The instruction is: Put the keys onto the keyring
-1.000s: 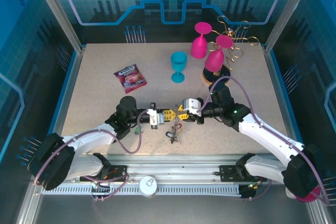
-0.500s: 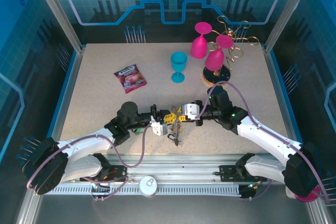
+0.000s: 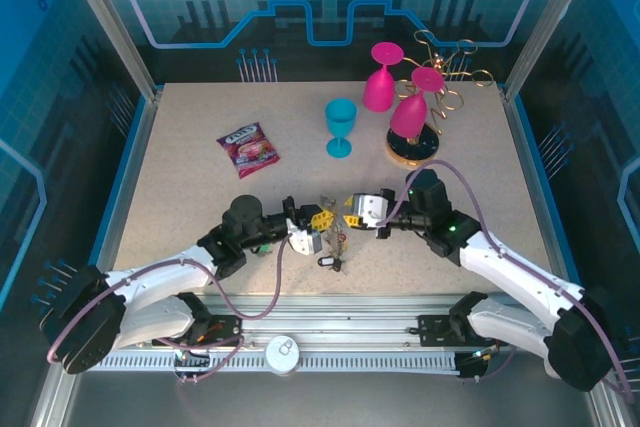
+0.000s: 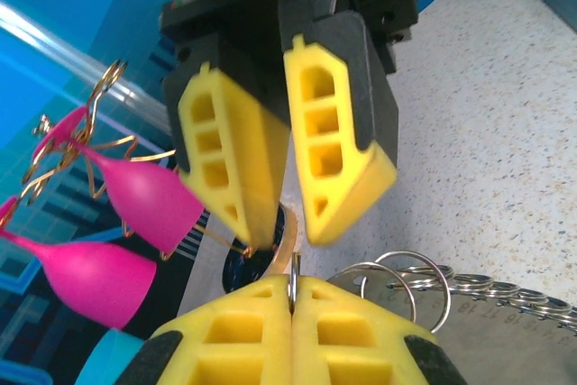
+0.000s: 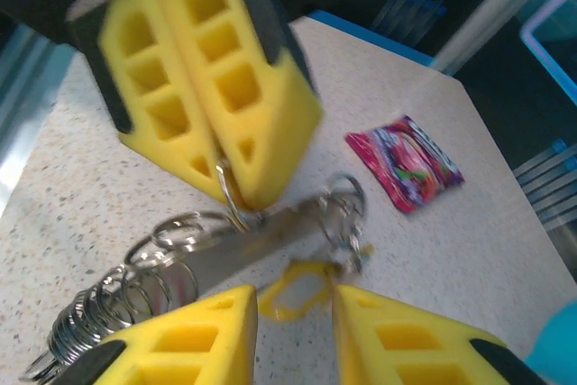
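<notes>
My left gripper (image 3: 322, 219) is shut on the thin metal keyring (image 4: 295, 279), pinching its edge between the yellow pads. From that ring hangs a flat metal strip (image 5: 261, 241) strung with several split rings (image 4: 410, 281). The bunch of keys (image 3: 333, 244) dangles between the two grippers, just above the table. My right gripper (image 3: 347, 209) faces the left one tip to tip, its jaws apart. A blurred yellow plastic key head (image 5: 297, 290) sits in the gap at the right gripper's (image 5: 295, 302) fingertips. In the left wrist view the right gripper (image 4: 288, 239) hangs open right above the ring.
A red snack packet (image 3: 248, 148) lies at the back left of the table (image 3: 180, 197). A teal goblet (image 3: 340, 127) stands mid-back, and two pink goblets (image 3: 381, 77) hang on the gold wire rack (image 3: 452, 75) at the back right. The table's front edge is just below the keys.
The left gripper has turned, almost in place. The right gripper's jaws closed a little, then spread wider. The key bunch still hangs between them.
</notes>
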Robot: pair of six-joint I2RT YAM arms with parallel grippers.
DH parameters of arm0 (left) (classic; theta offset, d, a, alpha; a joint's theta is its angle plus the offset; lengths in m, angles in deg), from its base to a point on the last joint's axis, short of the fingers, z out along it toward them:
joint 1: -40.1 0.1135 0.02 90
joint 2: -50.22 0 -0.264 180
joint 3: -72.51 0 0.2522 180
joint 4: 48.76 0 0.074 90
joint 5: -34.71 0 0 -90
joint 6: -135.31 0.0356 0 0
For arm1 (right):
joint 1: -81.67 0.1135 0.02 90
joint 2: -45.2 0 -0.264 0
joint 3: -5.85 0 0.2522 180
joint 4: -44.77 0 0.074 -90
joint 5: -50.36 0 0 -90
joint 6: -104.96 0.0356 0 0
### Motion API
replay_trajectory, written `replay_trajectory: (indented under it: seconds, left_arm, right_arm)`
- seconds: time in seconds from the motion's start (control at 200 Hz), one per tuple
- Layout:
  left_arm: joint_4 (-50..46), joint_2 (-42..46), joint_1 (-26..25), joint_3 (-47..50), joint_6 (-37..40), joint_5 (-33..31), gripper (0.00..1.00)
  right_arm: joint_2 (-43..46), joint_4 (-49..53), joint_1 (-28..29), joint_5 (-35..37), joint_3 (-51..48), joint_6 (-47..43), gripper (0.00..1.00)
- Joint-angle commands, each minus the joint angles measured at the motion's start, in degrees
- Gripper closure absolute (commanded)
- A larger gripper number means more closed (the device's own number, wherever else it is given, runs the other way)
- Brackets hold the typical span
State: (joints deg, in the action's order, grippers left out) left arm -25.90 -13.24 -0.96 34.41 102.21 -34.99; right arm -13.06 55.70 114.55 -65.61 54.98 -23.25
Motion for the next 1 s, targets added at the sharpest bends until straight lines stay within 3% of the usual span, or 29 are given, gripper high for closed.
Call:
replay_trajectory:
  seconds: [0.0, 0.25, 0.495, 0.635, 0.801, 0.996]
  left_arm:
    - [-2.98, 1.78, -0.21, -3.94, -8.40, -6.66, 1.00]
    - [-21.03, 1.11, 1.77, -12.96, -29.67, -24.58, 1.00]
    - [-31.62, 1.17, 9.25, -17.54, -47.12, -31.63, 1.00]
    - [-33.69, -0.15, 14.78, -18.03, -53.36, -33.35, 1.00]
    - [-34.03, -1.70, 20.52, -18.00, -59.56, -33.93, 1.00]
    - [-31.08, -1.31, 22.43, -16.01, -61.70, -35.64, 1.00]
  right_arm:
    - [2.67, -4.06, -1.94, 5.23, -1.13, 9.37, 0.70]
    - [5.41, 2.89, 1.10, 15.86, -1.10, 20.86, 0.79]
    - [2.49, 4.18, 11.95, 22.30, -0.91, 33.55, 0.83]
    - [-6.36, 2.76, 18.32, 24.55, 2.77, 43.49, 0.82]
    - [-21.41, -1.08, 27.18, 23.87, 9.88, 45.54, 0.79]
    - [-37.00, -3.00, 30.22, 21.88, 20.65, 55.37, 0.79]
